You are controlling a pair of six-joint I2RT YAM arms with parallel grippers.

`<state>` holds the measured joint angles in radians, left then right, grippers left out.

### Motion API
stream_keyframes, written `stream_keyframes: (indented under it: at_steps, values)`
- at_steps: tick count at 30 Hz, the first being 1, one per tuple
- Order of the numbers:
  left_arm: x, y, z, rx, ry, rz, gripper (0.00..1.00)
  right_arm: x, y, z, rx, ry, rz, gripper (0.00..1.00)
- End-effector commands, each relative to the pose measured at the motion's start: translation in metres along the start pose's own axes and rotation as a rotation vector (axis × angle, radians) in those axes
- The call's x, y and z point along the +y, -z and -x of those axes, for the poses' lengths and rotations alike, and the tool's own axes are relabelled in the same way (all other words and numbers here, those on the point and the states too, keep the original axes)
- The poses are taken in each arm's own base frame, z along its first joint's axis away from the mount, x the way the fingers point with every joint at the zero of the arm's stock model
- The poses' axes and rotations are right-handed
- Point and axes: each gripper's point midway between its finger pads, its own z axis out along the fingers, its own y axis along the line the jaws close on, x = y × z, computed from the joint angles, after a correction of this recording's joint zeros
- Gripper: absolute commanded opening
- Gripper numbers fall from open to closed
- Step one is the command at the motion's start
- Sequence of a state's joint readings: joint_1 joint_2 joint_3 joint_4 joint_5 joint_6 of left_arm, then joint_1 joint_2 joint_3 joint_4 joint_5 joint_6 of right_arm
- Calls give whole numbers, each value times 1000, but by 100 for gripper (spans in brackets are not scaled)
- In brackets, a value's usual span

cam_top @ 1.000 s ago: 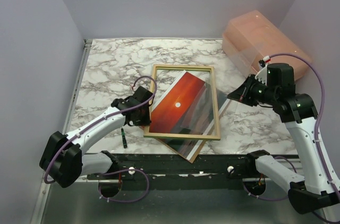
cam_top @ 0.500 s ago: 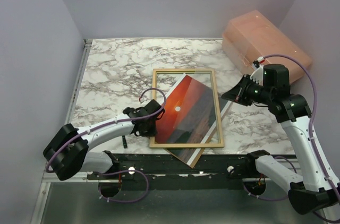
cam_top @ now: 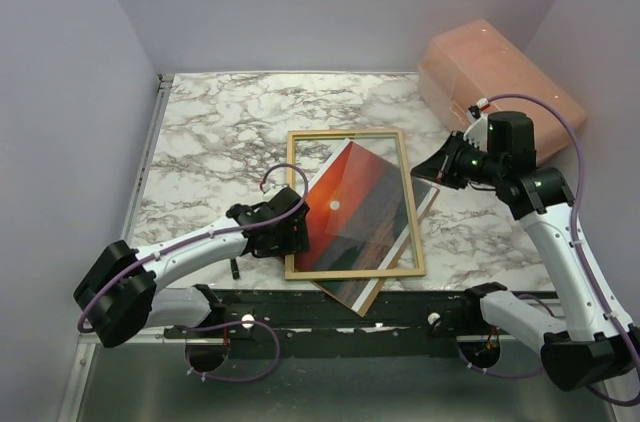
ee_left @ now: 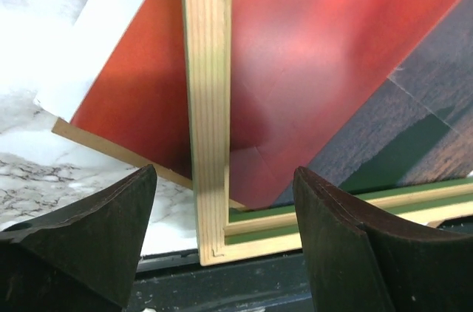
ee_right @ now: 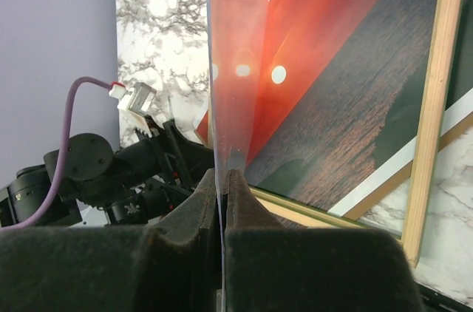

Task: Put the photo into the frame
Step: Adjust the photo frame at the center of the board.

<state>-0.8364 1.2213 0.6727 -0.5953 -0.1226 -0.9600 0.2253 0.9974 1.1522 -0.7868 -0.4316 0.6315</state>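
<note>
A translucent orange box [cam_top: 495, 77] sits at the far right corner of the marbled tabletop [cam_top: 220, 132]. A small dark pen [cam_top: 233, 269] lies near its front edge, left. A clear sheet [ee_right: 233, 68], seen nearly edge-on, reflects red.

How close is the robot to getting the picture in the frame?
Done: the frame lies wood side up over the photo. In hand: the right gripper pinches a clear sheet; the left gripper is open at the frame's near corner. Left: the photo sits crooked, corners poking out under the rails, so it isn't fitted.
</note>
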Motion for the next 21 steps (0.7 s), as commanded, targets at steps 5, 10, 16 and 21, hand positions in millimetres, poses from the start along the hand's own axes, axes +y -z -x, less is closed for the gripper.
stream_keyframes:
  at_steps: [5,10,16,21]
  values:
    - [8,-31,2,43,21,62,54,15,4,37,-113,34,-5,0]
    - [0,-37,10,50,0,85,15,18,10,43,-134,48,-14,1]
    - [-9,-26,26,-5,14,70,0,15,11,42,-136,56,-30,0]
    - [-15,-11,39,-76,8,24,0,13,9,39,-126,48,-27,0]
